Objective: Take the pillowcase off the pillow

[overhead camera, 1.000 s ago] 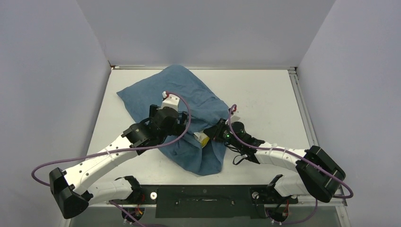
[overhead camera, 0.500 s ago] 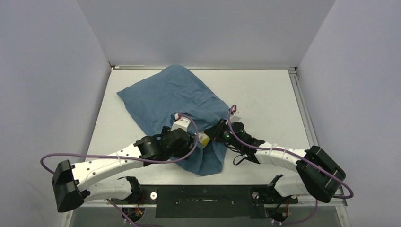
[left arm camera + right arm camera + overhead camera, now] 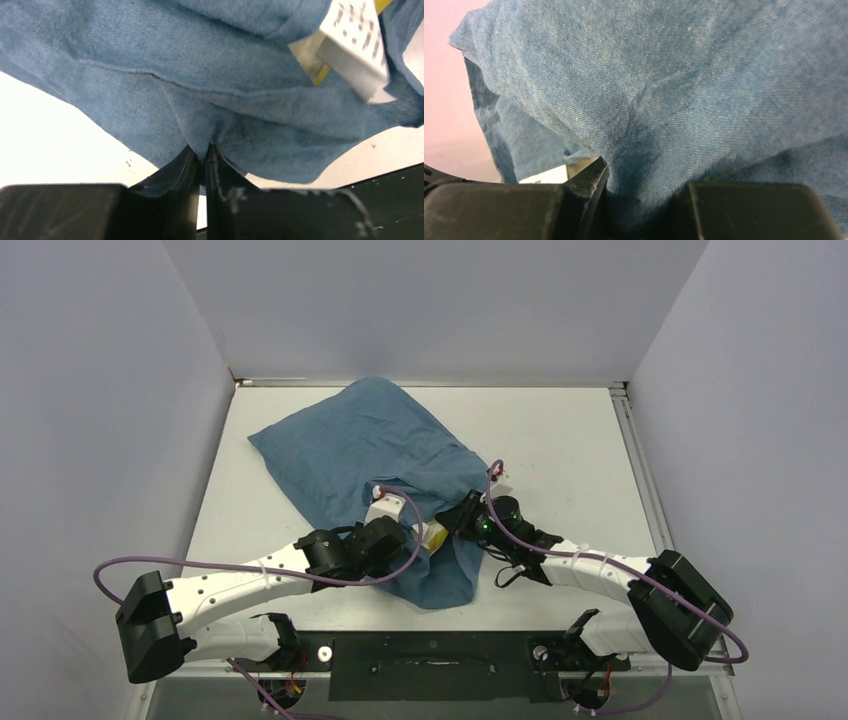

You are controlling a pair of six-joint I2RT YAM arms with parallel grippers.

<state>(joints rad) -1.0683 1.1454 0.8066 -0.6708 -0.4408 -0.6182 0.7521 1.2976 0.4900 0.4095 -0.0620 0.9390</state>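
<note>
The pillowcase (image 3: pixel 360 440) is hiding nearly all of the pillow (image 3: pixel 433 535); only a yellow-edged corner is peeking out at the near opening. From above, the left arm's wrist is covering its own fingertips. In the left wrist view the white tag (image 3: pixel 357 42) is carrying print too blurred to read, and the cloth is running off the top and both sides. The bottom edge is cutting off the left end effector (image 3: pixel 204 152). Cloth is burying the fingertips of the right end effector (image 3: pixel 644 195), and how many layers are lying there is impossible to tell.
</note>
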